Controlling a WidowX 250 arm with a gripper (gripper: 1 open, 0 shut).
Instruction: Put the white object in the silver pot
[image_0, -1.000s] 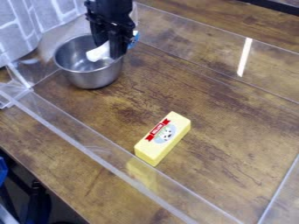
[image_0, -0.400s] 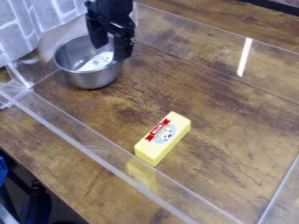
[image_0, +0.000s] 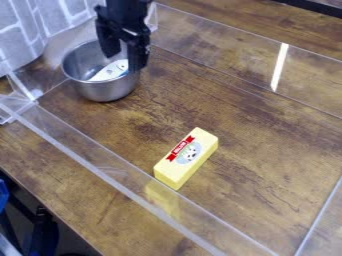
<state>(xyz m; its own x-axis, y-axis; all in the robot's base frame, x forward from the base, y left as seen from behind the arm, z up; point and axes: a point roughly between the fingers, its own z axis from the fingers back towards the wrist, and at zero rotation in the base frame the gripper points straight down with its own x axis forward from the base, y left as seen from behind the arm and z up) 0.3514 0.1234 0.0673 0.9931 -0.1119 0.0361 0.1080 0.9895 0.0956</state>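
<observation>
The silver pot (image_0: 91, 92) stands at the back left of the wooden table. The white object (image_0: 115, 69) lies inside it, on the pot's bottom toward the right side. My black gripper (image_0: 123, 56) hangs directly above the pot's right half with its fingers spread open and nothing between them. It is a little above the white object and no longer touches it.
A yellow rectangular block with a white and red label (image_0: 186, 157) lies near the table's front middle. A clear acrylic barrier (image_0: 94, 160) runs diagonally along the front left. A brick-patterned cloth hangs behind the pot.
The gripper was shut on the white object over the pot. It has opened, and the white object has dropped into the pot. The gripper has stayed at about the same height.
</observation>
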